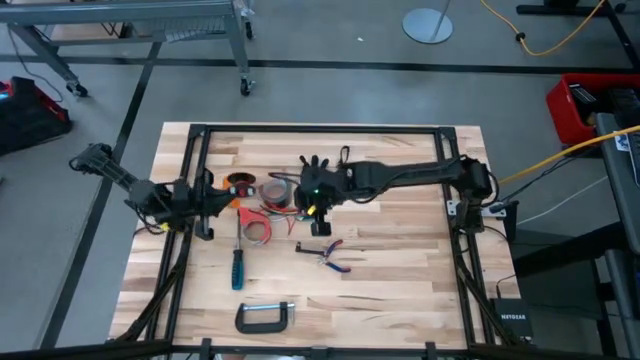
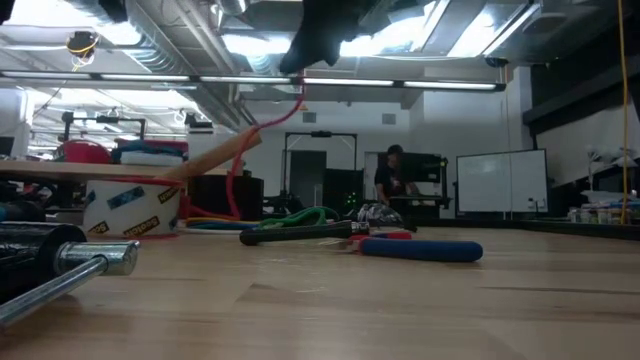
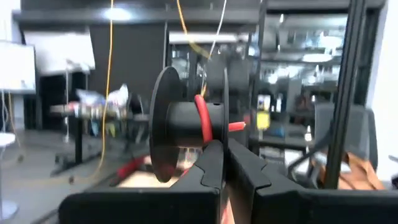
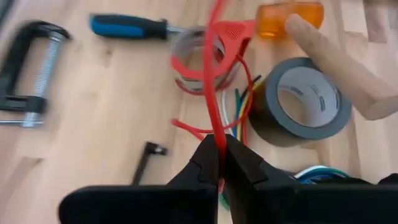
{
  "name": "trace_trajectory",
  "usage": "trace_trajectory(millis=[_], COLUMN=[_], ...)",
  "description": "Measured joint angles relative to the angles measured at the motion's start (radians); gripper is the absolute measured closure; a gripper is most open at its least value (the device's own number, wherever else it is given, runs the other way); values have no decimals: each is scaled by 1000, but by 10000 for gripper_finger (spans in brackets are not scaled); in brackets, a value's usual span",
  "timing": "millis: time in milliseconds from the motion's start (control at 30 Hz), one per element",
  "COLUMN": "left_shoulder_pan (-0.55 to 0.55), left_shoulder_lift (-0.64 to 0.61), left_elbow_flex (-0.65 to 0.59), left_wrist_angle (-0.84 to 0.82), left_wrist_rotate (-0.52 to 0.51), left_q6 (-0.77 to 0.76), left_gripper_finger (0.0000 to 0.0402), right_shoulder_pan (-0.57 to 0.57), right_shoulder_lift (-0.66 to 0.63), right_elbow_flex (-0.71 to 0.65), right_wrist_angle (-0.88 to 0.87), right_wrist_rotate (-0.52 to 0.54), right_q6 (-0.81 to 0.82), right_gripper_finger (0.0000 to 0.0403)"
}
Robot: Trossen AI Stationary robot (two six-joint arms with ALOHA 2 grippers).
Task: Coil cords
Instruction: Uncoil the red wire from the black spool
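A red cord [image 4: 214,93] runs from my right gripper [image 4: 219,144], which is shut on it above the table's middle [image 1: 312,214], toward the table's left side. A black spool [image 3: 186,124] with a turn of red cord [image 3: 202,121] around its core sits at the tips of my left gripper [image 3: 222,152], which is raised at the table's left. In the low view the cord [image 2: 262,125] hangs in a slack curve below the dark right gripper [image 2: 320,30]. My left gripper pinches the rim of one spool flange [image 3: 224,134] between its two fingertips. The spool stands beyond the tips with its axis level, clear of the table. My right gripper pinches the red cord [image 4: 216,134] between its two fingertips, slanting down from the table's right. The fingers lie roughly along the cord. The cord leaves the tips toward the left side and sags.
Under the right gripper lie a grey duct-tape roll [image 4: 305,102], a bundle of coloured wires [image 4: 239,118], a small roll with a red strip [image 4: 199,62] and a mallet with an orange head [image 4: 291,15]. A blue-handled screwdriver [image 1: 238,268], blue-handled pliers [image 1: 330,255] and a C-clamp [image 1: 265,317] lie nearer.
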Motion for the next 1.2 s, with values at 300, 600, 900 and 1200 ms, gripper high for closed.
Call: trace_trajectory(millis=[300,600,900,1200], left_shoulder_pan=[0,2,0,0], left_shoulder_lift=[5,5,3,3], left_elbow_flex=[0,-2,1,1], left_wrist_angle=[21,-215,-445,-519], left_wrist_rotate=[333,412,437,325], left_q6=[-61,-342,-746,-871], left_gripper_finger=[401,401,401,401], right_shoulder_pan=[-69,-193,-263,-313], right_shoulder_lift=[105,114,113,114], right_elbow_flex=[-17,21,170,362], right_wrist_angle=[249,387,305,37], right_wrist_rotate=[146,135,151,120], right_q6=[-34,-4,-53,-63], right_gripper_finger=[394,394,394,394])
